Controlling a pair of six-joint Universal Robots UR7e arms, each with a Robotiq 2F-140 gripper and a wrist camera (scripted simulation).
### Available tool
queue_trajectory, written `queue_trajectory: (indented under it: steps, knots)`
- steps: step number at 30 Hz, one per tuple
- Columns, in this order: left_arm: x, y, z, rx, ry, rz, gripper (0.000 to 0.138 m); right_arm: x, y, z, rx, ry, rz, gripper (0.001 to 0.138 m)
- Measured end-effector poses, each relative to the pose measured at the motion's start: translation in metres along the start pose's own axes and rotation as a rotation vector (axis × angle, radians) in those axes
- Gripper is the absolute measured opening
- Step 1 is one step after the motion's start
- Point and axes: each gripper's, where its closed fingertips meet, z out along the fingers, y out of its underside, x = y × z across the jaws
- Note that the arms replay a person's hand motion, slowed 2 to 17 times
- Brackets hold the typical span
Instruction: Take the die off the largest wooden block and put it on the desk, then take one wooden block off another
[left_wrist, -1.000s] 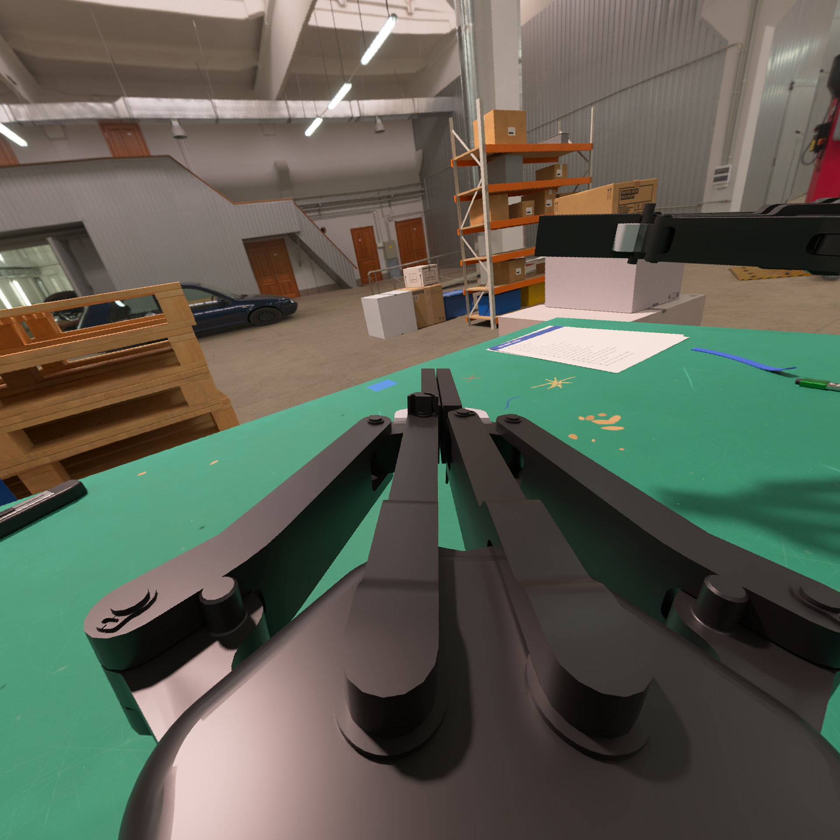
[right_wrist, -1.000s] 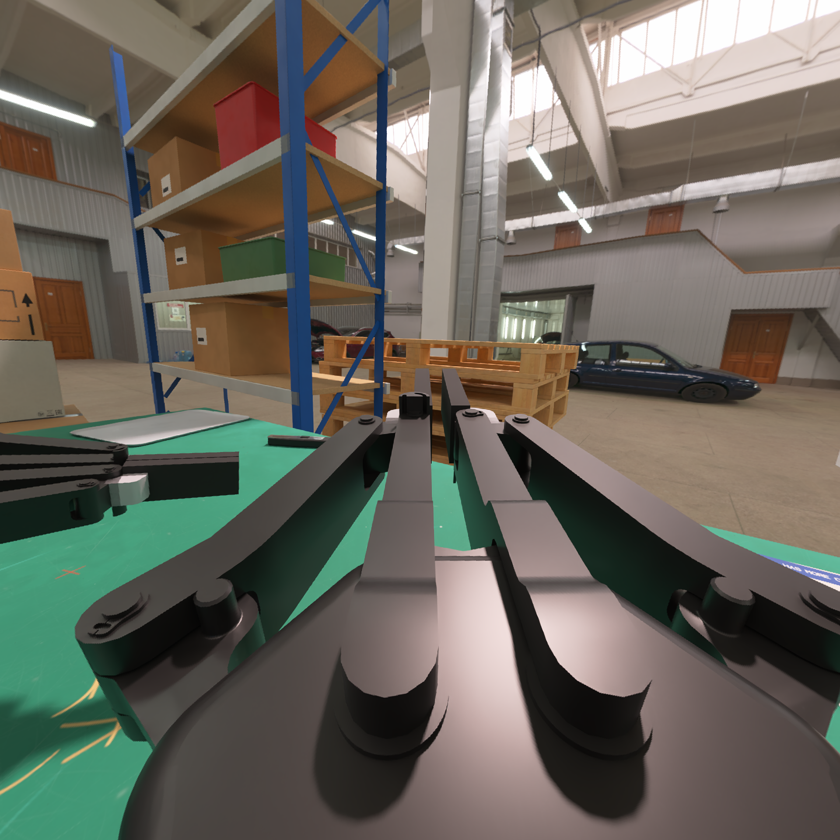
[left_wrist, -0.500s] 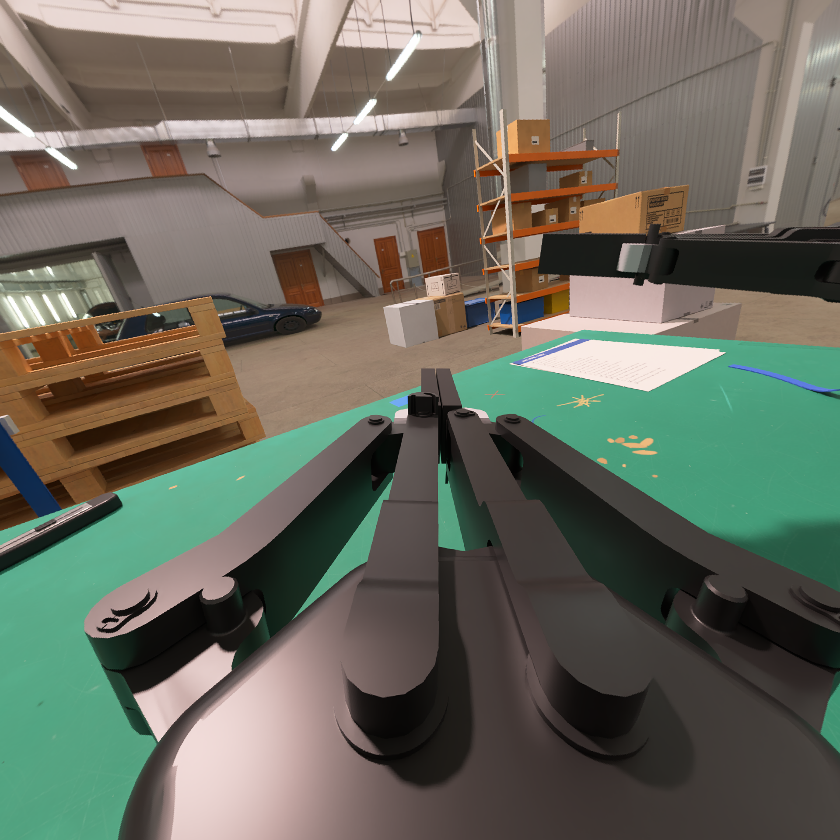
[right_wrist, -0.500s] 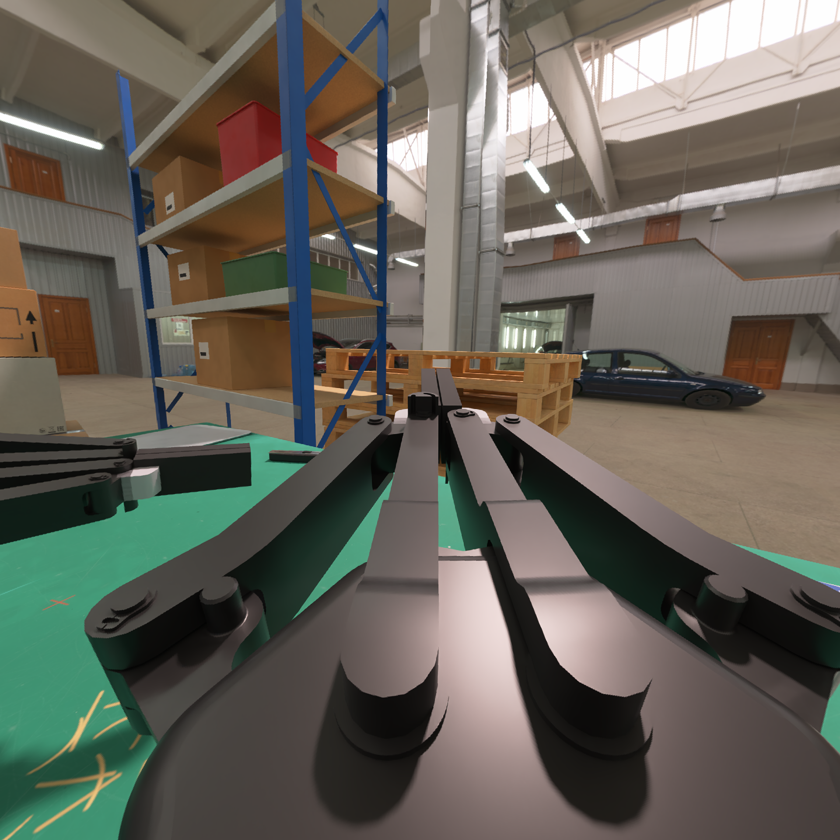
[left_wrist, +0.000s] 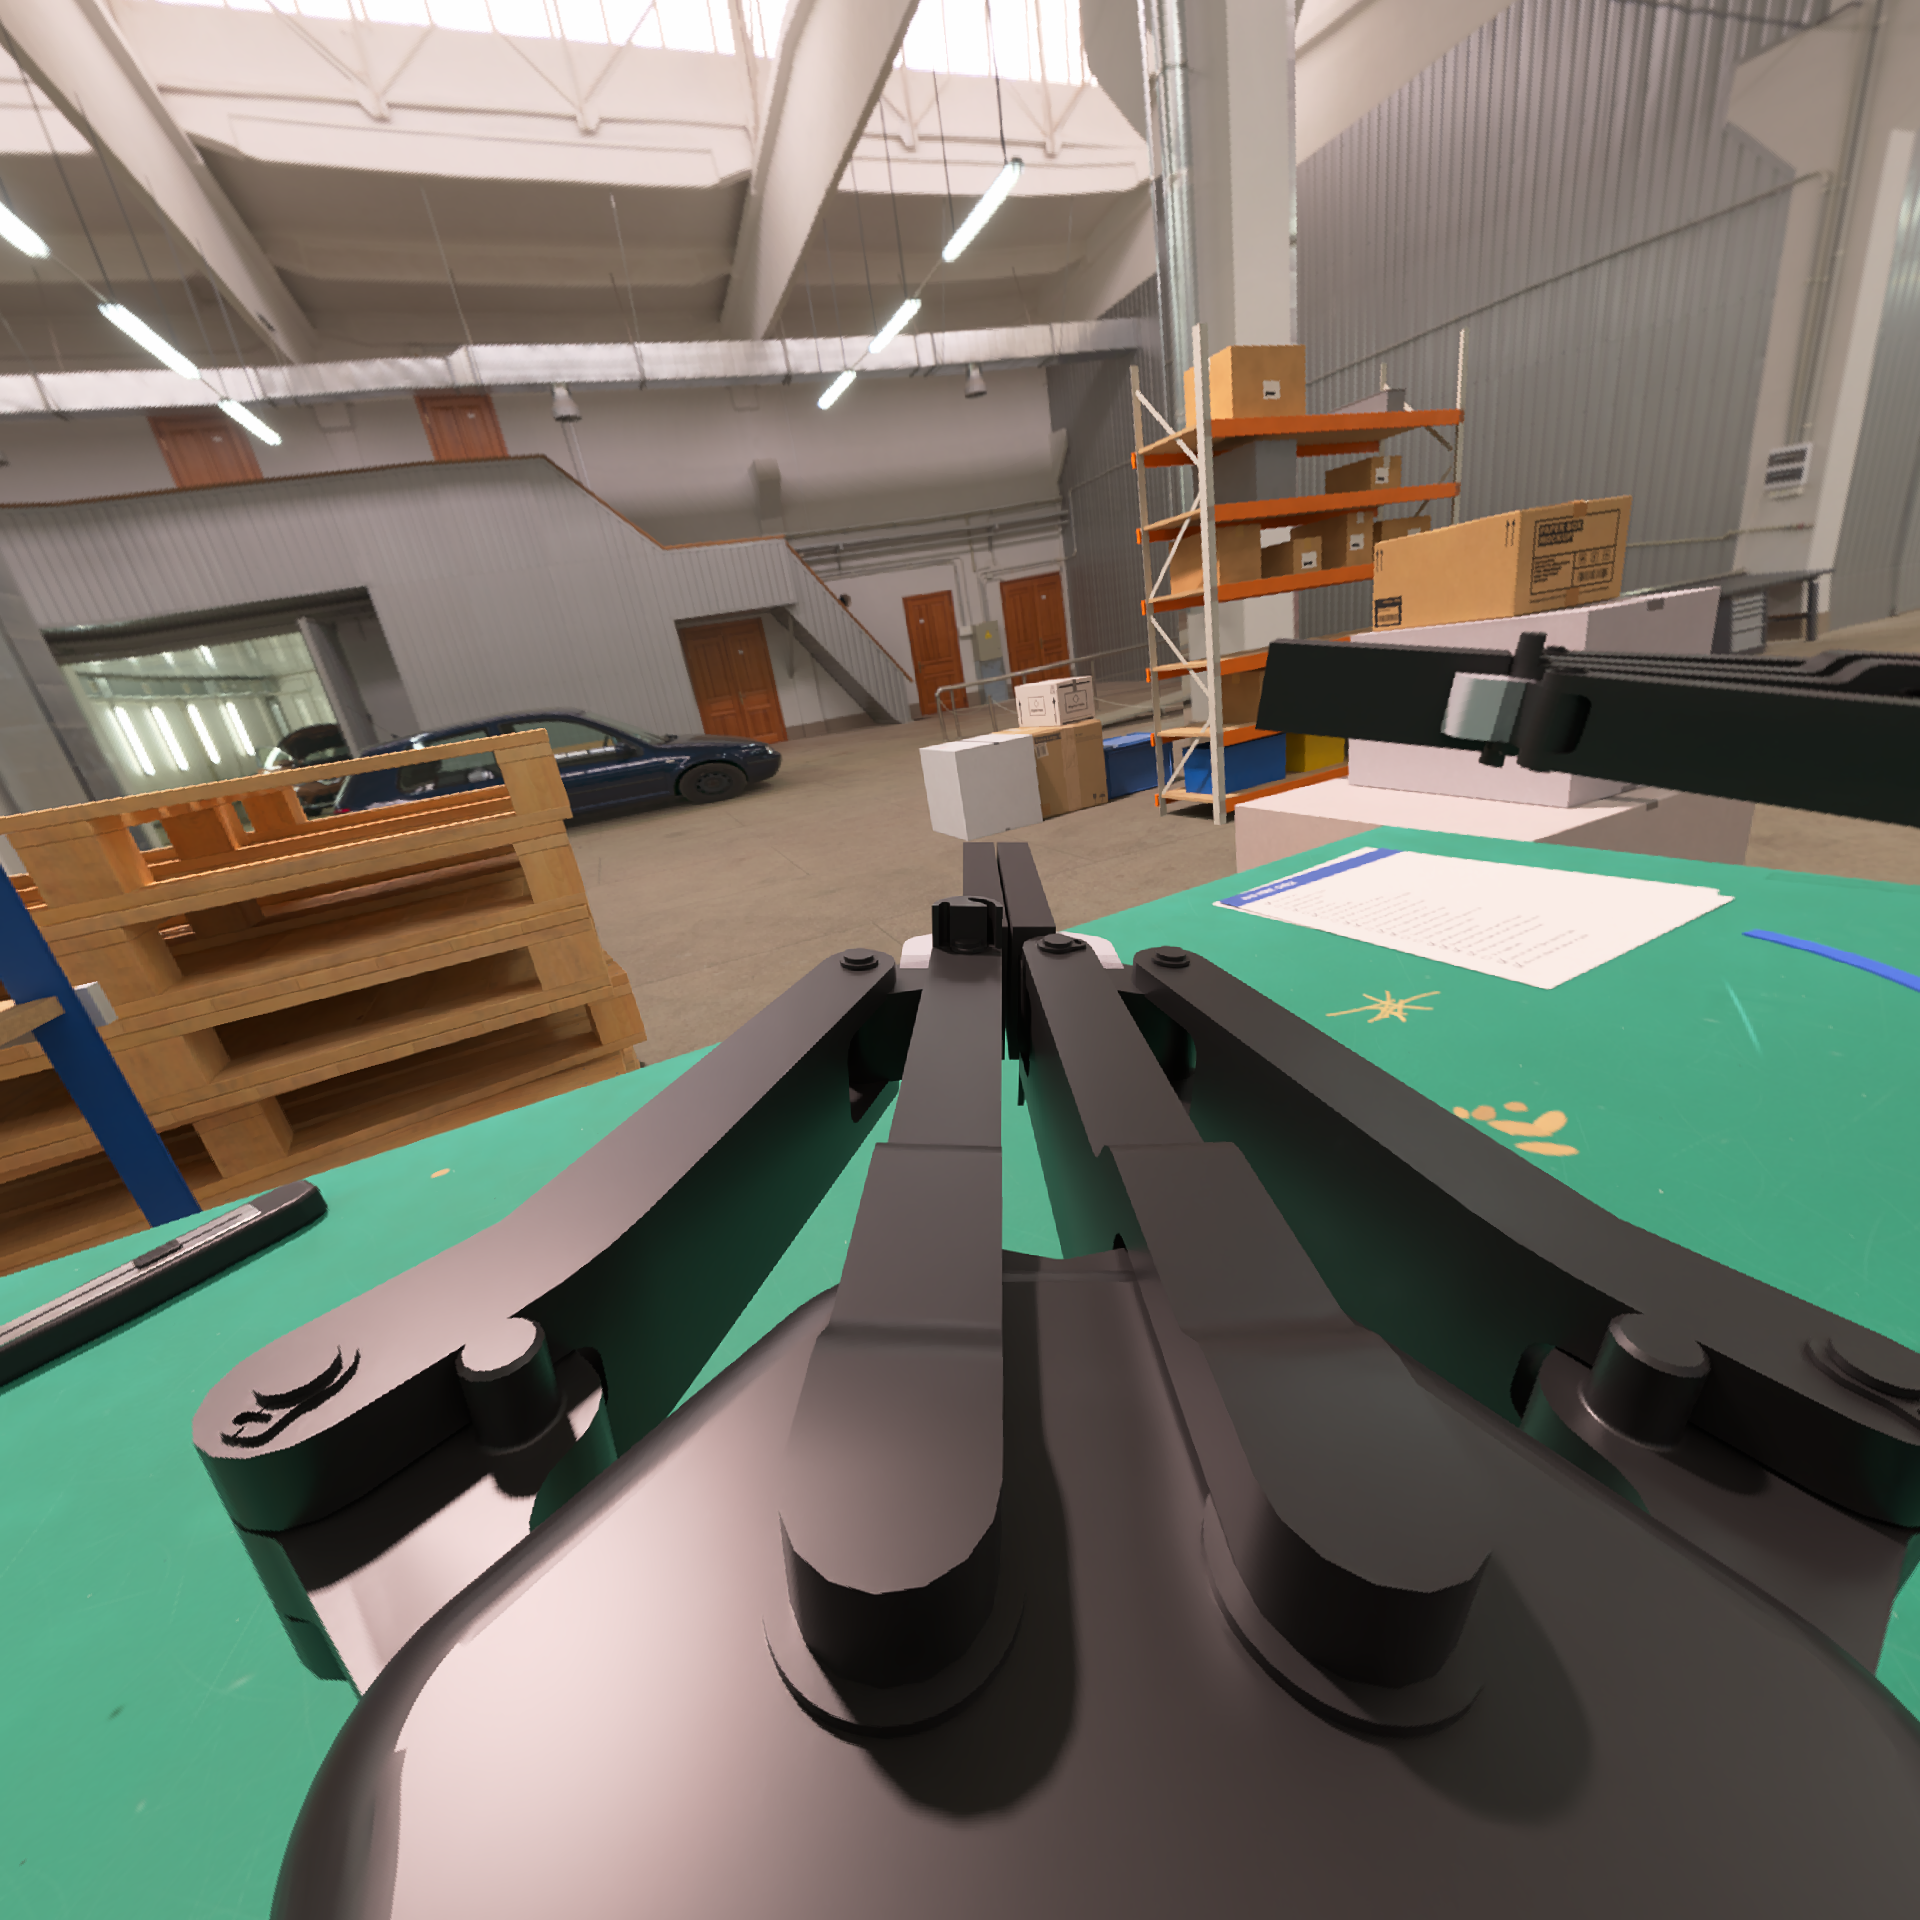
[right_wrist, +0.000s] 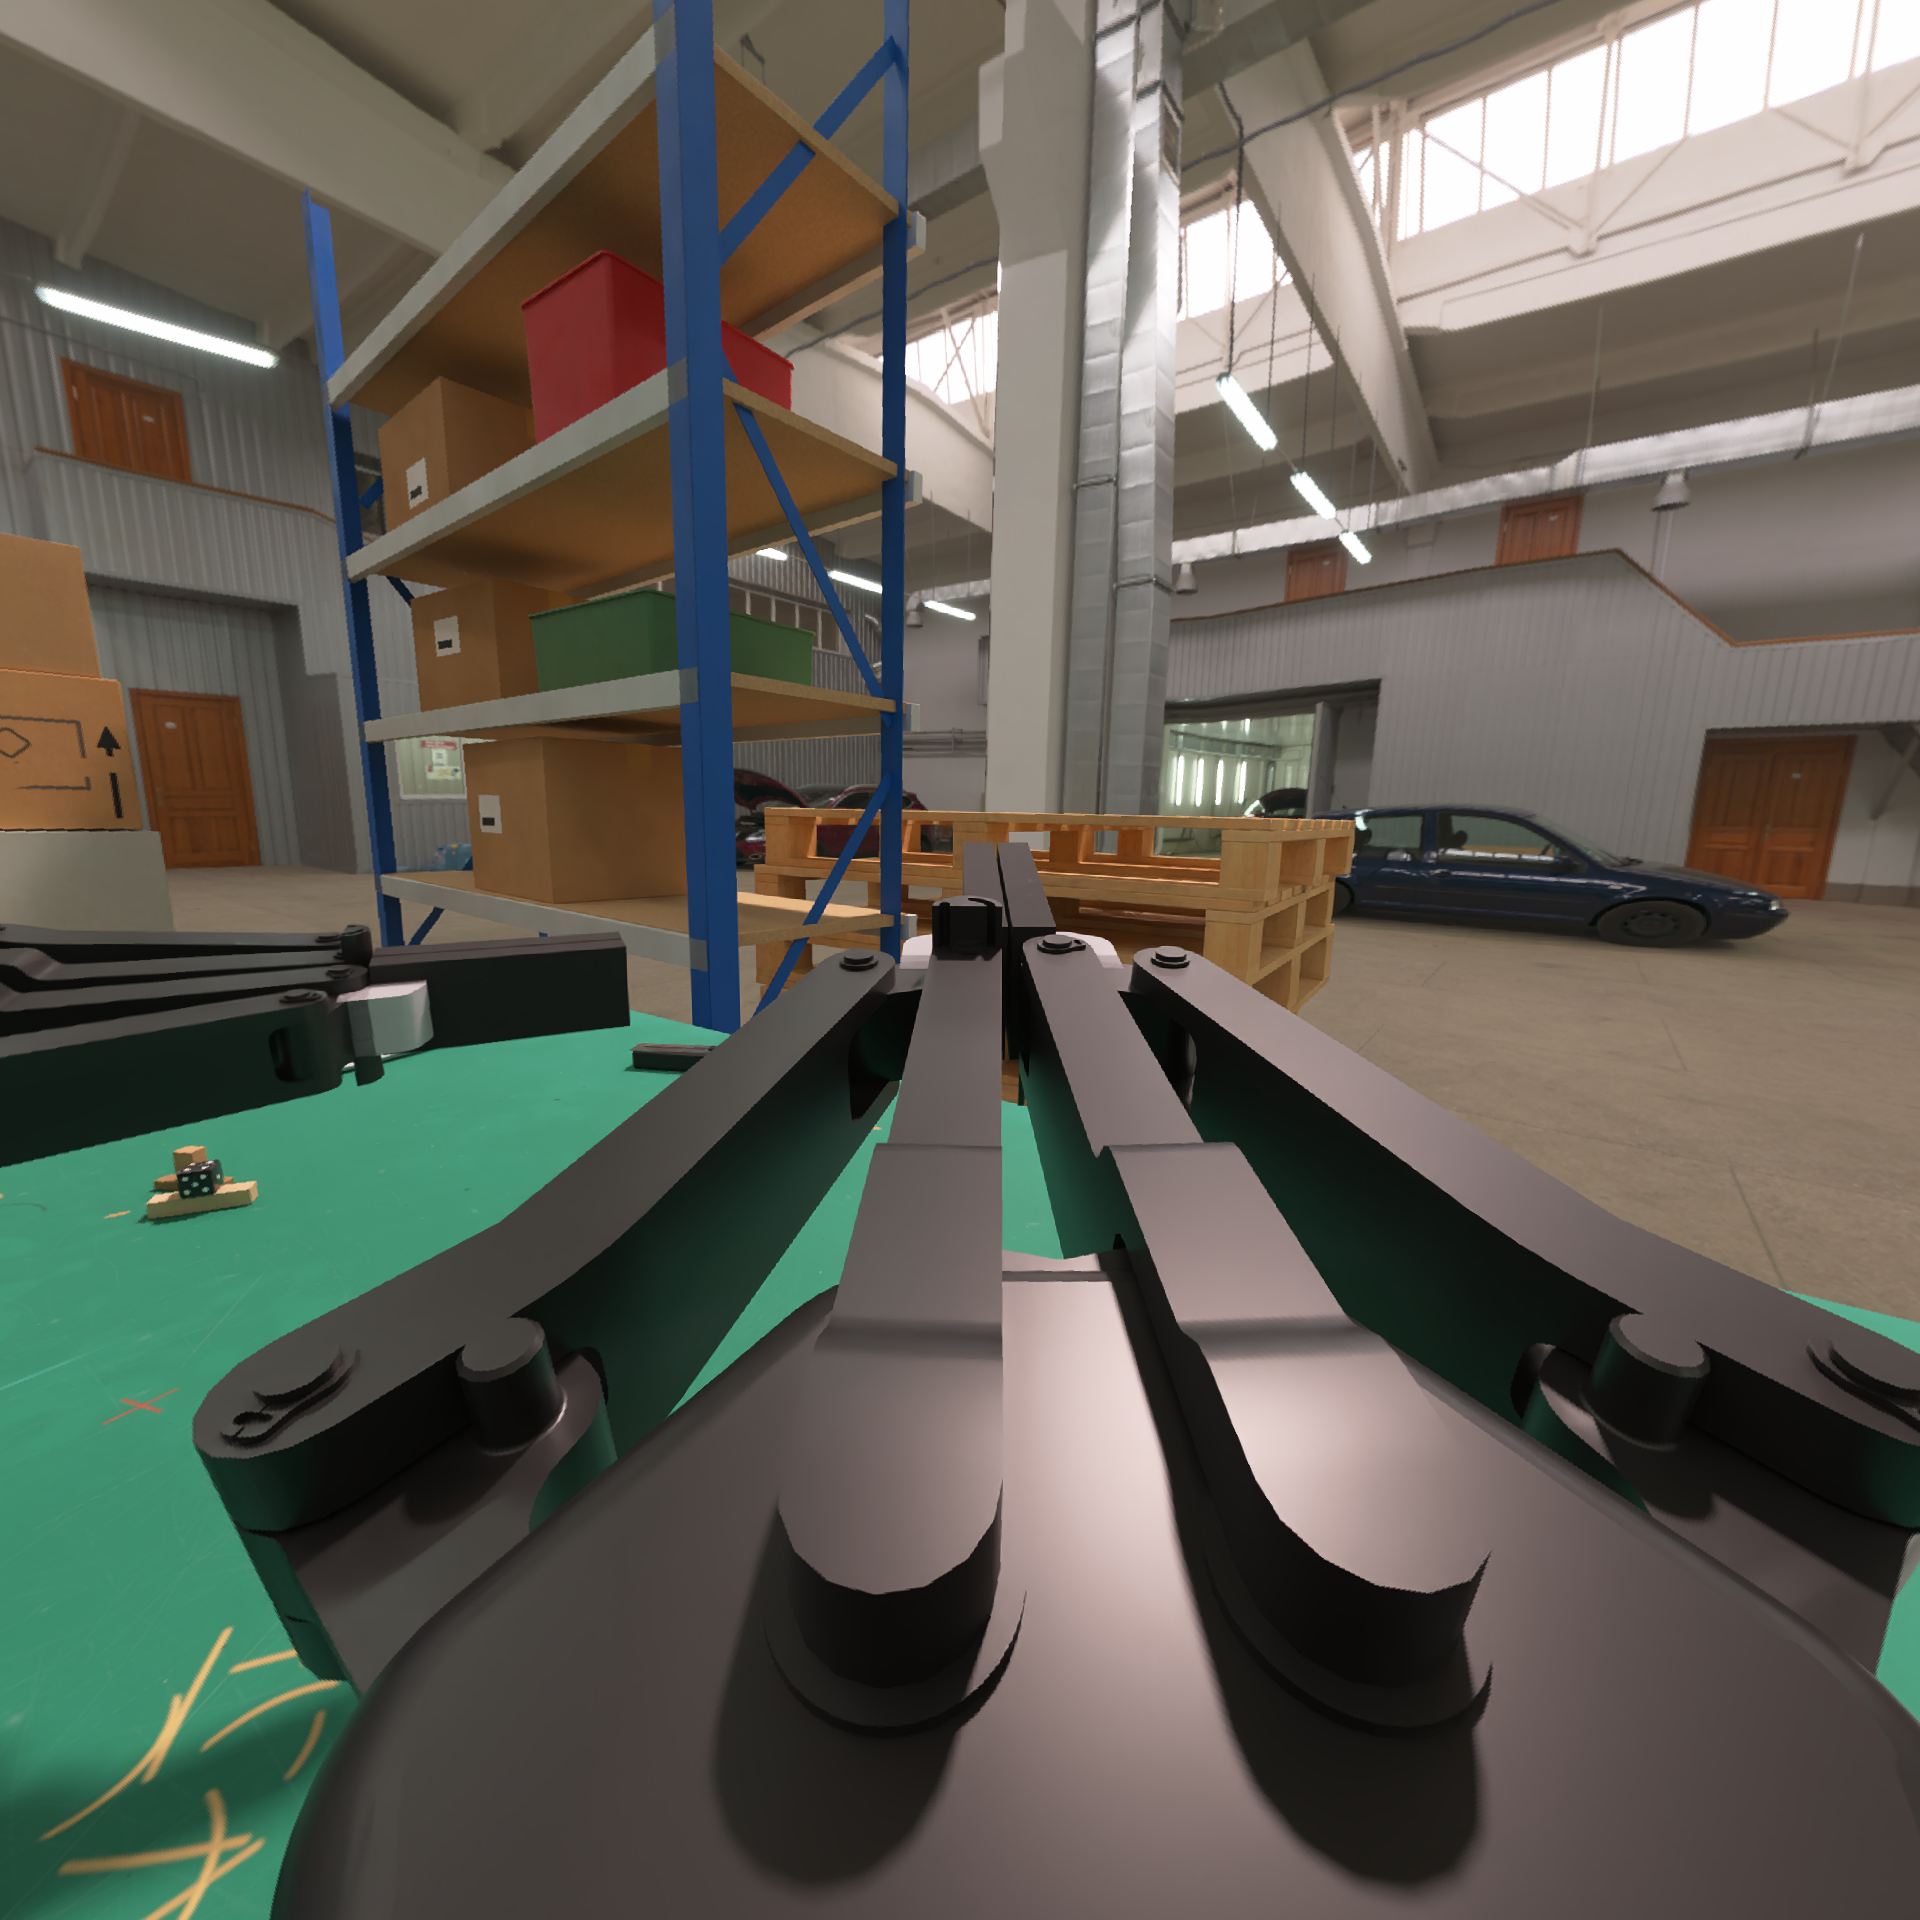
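Nothing is done yet: the die (right_wrist: 198, 1178) sits on the wooden blocks (right_wrist: 203, 1197), both the left gripper (left_wrist: 1000, 873) and the right gripper (right_wrist: 1000, 873) closed and empty.

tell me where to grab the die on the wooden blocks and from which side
Grip the dark die by two opposite upright faces, coming from above. It sits atop the largest flat wooden block, with a small block close behind, so a low sideways approach looks crowded. It is small and far, so exact face angles are unclear.
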Motion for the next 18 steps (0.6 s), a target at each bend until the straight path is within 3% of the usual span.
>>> queue_trajectory:
  steps: [18]
  knots:
    - [-0.023,-0.039,0.021,0.092,-0.07,-0.073,0.001,-0.001,-0.006,0.009,0.035,-0.001,0.005,0.001]
